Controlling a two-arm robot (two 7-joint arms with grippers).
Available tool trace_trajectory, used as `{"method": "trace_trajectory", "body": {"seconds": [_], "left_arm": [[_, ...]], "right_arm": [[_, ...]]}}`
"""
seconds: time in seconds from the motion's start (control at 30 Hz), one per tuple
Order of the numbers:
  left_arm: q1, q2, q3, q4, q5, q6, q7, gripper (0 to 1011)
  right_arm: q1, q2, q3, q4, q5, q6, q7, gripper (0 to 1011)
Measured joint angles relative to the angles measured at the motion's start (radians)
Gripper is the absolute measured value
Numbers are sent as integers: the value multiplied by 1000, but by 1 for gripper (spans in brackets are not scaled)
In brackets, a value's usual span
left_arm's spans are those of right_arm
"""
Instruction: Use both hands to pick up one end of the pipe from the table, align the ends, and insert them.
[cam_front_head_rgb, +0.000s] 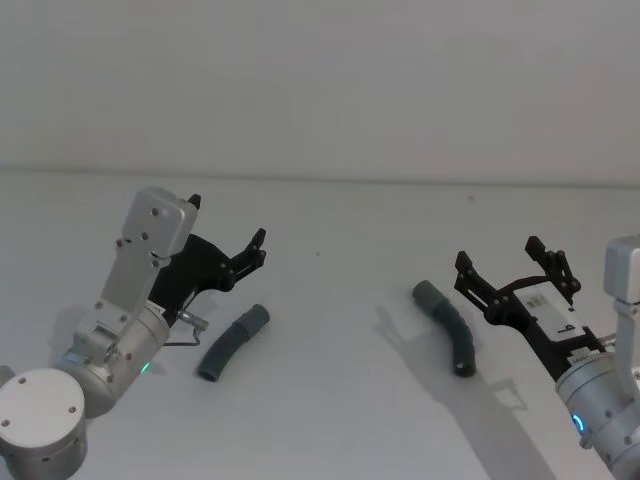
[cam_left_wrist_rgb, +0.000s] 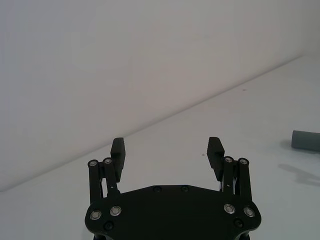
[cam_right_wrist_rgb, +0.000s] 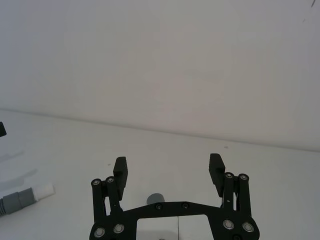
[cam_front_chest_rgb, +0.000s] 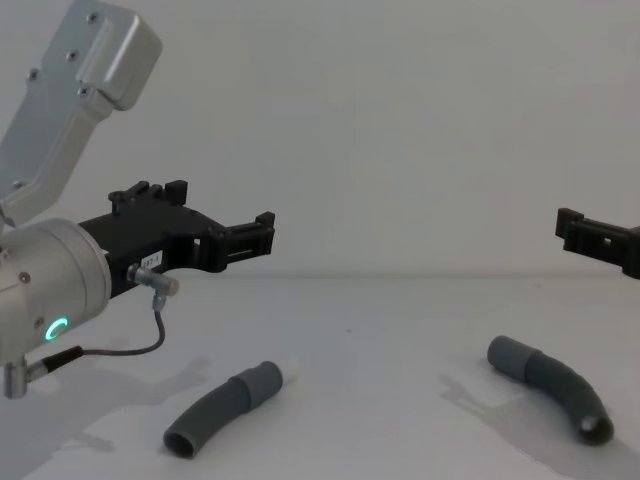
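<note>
Hands both hang released: the left hand (cam_front_head_rgb: 228, 220) hovers over the bench (cam_front_head_rgb: 340, 410) with jaws wide and empty, and the right hand (cam_front_head_rgb: 498, 252) is spread and empty too. Nothing is picked up yet. One pipe piece (cam_front_head_rgb: 232, 342) lies at 6 o'clock of the left hand, white tip (cam_front_chest_rgb: 290, 372) turned toward the other piece (cam_front_head_rgb: 448, 325), which lies at 7 o'clock of the right hand, grey cuff (cam_front_head_rgb: 425, 293) inward. Grasping, aligning and inserting all remain. The chest view cuts the right hand off at its 3 o'clock edge, and the cuff's bore cannot be made out.

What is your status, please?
Left gripper open, right gripper open, both hovering empty. White-tipped pipe piece and open-cuff pipe piece lie apart on table. Path unobstructed.
</note>
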Motion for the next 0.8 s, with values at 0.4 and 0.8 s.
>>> {"method": "trace_trajectory", "body": {"seconds": [0.4,0.8], "left_arm": [[0,0,0,0,0,0,0,1002],[0,0,0,0,0,0,-1,1002]], "right_arm": [[0,0,0,0,0,0,0,1001],[0,0,0,0,0,0,0,1000]]}}
